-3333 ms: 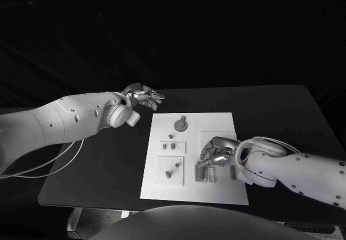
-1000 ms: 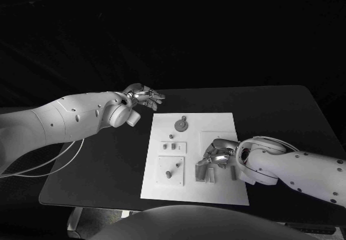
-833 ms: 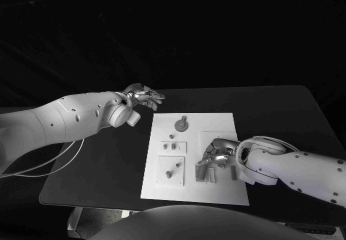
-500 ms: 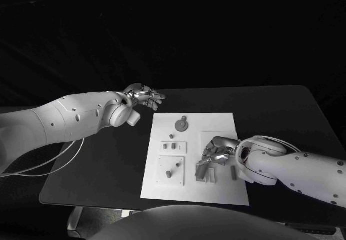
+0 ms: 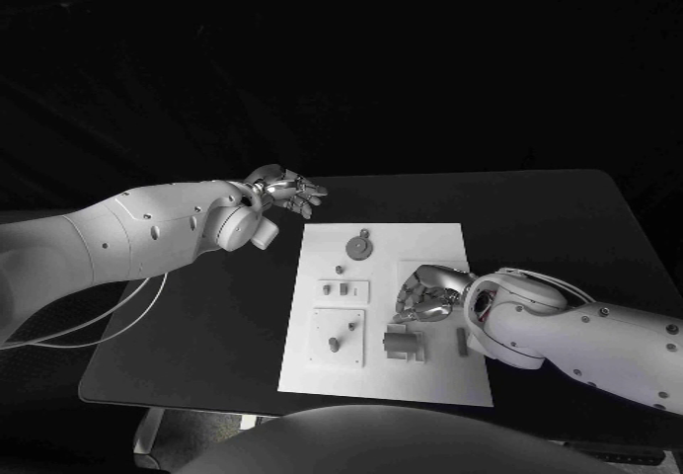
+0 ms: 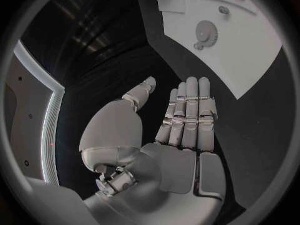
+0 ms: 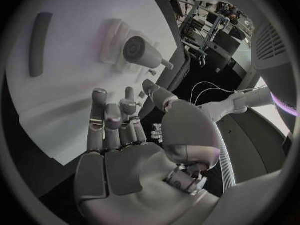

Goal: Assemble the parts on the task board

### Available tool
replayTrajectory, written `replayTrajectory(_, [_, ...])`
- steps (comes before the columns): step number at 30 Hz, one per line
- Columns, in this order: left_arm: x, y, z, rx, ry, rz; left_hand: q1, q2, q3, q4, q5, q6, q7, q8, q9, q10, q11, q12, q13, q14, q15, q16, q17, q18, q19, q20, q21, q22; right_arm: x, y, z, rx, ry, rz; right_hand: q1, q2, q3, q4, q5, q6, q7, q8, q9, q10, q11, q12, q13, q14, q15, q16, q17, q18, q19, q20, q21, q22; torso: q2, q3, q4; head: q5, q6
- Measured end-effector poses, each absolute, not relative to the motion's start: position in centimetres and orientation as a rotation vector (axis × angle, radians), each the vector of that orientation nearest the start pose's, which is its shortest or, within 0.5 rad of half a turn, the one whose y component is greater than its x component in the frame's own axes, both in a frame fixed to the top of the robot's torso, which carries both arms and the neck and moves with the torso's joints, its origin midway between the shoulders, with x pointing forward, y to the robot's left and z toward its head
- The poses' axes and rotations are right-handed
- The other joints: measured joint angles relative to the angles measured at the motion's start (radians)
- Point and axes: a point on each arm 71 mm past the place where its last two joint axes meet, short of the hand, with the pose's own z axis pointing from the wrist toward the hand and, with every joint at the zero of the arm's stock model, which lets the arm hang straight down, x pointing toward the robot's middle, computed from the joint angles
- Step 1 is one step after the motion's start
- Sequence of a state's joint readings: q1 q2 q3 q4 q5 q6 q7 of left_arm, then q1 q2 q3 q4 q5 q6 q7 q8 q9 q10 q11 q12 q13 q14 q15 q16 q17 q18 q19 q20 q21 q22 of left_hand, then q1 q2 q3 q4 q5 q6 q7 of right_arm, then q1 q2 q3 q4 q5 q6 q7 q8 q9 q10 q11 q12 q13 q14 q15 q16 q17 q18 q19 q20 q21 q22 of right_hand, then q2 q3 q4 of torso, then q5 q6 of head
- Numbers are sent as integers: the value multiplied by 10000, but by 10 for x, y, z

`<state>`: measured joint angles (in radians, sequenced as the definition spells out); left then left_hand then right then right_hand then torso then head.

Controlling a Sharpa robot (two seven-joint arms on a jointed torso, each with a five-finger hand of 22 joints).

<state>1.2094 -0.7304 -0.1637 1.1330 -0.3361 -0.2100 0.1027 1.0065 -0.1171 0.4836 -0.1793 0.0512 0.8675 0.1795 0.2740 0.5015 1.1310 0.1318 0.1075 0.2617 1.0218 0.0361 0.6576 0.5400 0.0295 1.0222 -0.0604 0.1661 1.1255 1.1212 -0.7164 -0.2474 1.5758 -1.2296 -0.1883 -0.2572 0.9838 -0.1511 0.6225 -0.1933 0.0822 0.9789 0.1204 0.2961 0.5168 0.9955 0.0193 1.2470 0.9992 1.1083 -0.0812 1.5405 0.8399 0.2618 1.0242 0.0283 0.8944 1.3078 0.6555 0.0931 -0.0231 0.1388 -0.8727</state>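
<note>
The white task board (image 5: 427, 247) lies mid-table. On it are a grey gear (image 5: 356, 244), a small peg (image 5: 339, 268), a small plate with two pieces (image 5: 339, 289), a square plate with a peg (image 5: 336, 337), a grey block (image 5: 403, 343) and a slim bar (image 5: 461, 341). My right hand (image 5: 427, 293) hovers over the board just beyond the block, fingers curled and holding nothing (image 7: 115, 130); the block (image 7: 134, 50) and the bar (image 7: 39, 44) lie ahead of it. My left hand (image 5: 285, 188) hangs off the board's far left corner, fingers straight and empty (image 6: 181, 120).
Black table (image 5: 555, 227) surrounds the board, with bare surface to its right and far side. The left forearm (image 5: 142, 237) spans the table's left side. The gear (image 6: 205, 32) and board (image 6: 250, 55) show in the left wrist view.
The grey piece near the board's front has turned to lie sideways. My right hand has drawn back slightly toward the far side. The left hand has stayed put.
</note>
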Motion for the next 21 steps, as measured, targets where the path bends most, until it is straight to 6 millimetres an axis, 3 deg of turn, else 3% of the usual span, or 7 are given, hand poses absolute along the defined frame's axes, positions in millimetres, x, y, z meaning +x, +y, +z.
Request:
replayTrajectory(14, [534,272,-251,-9473,17887,-9913,0,0,0,-1,0,0,0,0,1,0,0,0,1,0,0,0,9,-65,0,0,0,-2,410,-134,-298,-817,21476,7375,-161,-431,-68,494,0,15,-15,51,70,1,0,38,-50,41,-41,0,-24,0,34,-32,0,0,-1,1,-2,8,0])
replayTrajectory(21, [534,272,-251,-9467,17889,-9907,0,0,0,-1,0,1,1,0,1,1,0,0,-6,0,0,-39,19,10,0,0,0,7,408,-138,-295,-766,21210,7636,41,-653,-56,529,0,-338,100,-71,59,0,0,43,-61,41,-40,0,-33,-3,70,-68,0,0,-2,0,-2,8,0])
